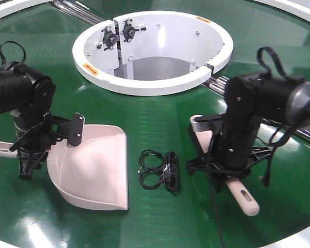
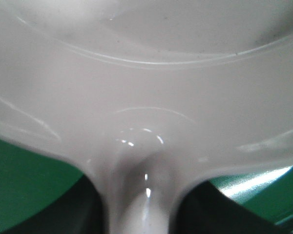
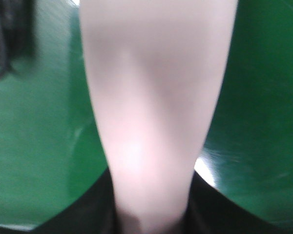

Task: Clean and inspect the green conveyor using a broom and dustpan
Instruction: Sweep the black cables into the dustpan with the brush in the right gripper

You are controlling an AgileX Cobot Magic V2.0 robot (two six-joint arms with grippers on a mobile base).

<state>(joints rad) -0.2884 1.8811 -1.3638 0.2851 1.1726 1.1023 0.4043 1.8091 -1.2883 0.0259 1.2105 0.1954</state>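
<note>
Because the black loops [image 1: 151, 168] and the coiled black cord [image 1: 170, 171] lie loose on the green conveyor [image 1: 160, 111], just beside the straight lip of the dustpan [image 1: 95, 170], we judge the main risk to be a sweep that scatters them. Light rings on a glossy belt could be flicked past the pan, slide under its lip if the lip is tilted off the belt, or catch in the bristles. A second risk is the broom [image 1: 242, 196] twisting in its grip, since it is held partway along its smooth handle. Its bristle end is hidden behind the arm, so we cannot tell how it meets the belt.

Our left tool [image 1: 27, 150] is low at the left and clamped on the dustpan's handle. In the left wrist view the dark jaws sit against both sides of the handle where it widens into the scoop. Our right tool [image 1: 223, 166] points steeply down from an upright wrist and is closed around the broom's handle. The broom runs diagonally, with its holed end toward the near edge.

Both implements sit on the near side of the belt, in front of the white ring hub [image 1: 82, 51], with the debris between them.
</note>
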